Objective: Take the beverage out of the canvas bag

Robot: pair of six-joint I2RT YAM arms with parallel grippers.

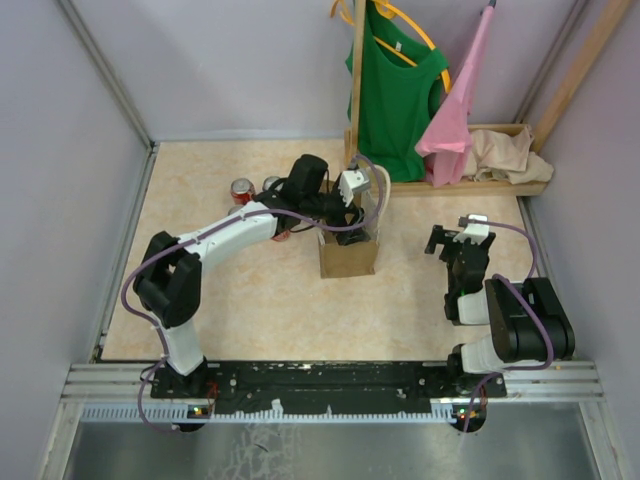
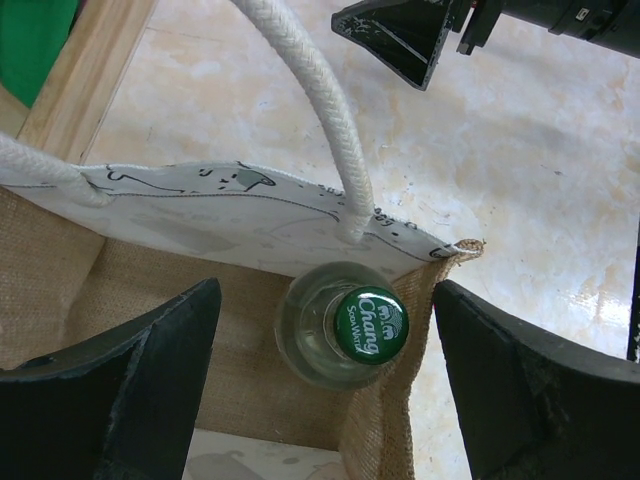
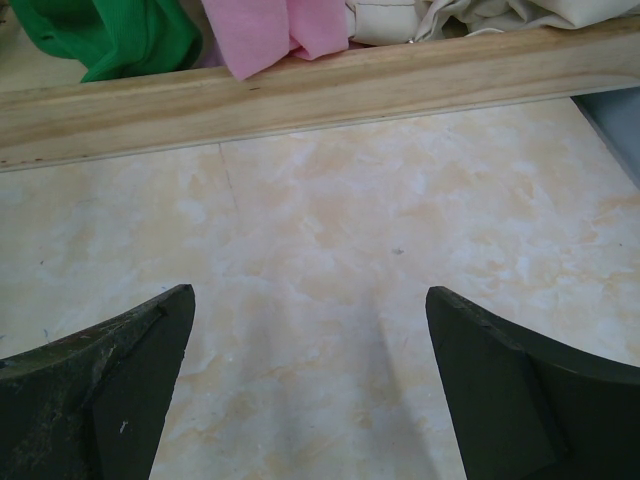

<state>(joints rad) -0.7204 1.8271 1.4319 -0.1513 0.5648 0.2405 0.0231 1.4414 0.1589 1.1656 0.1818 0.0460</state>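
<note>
The left arm reaches away from its base, elbow folded near the surface's (image 1: 250, 300) left edge, forearm running across to the middle, wrist pitched downward. The left end effector (image 2: 328, 292) hangs over the open mouth of the canvas bag (image 1: 348, 252), which stands upright directly beneath it. Its jaws are spread wide and hold nothing. Both fingers (image 2: 130, 385) are clear of the contents.

The beverage (image 2: 345, 325), a clear glass bottle with a green Chang cap, stands upright inside the bag, straight below the gap between the fingers and a little toward one of them. It is tucked into the corner where the white printed lining meets the burlap side wall. From the wrist view that side wall falls between the bottle and the nearer finger. One white rope handle (image 2: 320, 110) arches up just ahead of the fingertips.

The right arm is folded compactly over its base, forearm raised and wrist pointing away from the base. The right end effector (image 3: 308, 295) is well apart from the bag, off to the bag's right. Its jaws are also wide apart and empty, with only bare surface below. Ahead of it runs the wooden rail (image 3: 300, 95) of a rack bearing a green shirt (image 1: 400, 90), a pink garment (image 1: 455, 120) and a beige cloth (image 1: 505, 155).

Two cans (image 1: 242, 190) stand behind the left forearm, on the side away from the bag.
</note>
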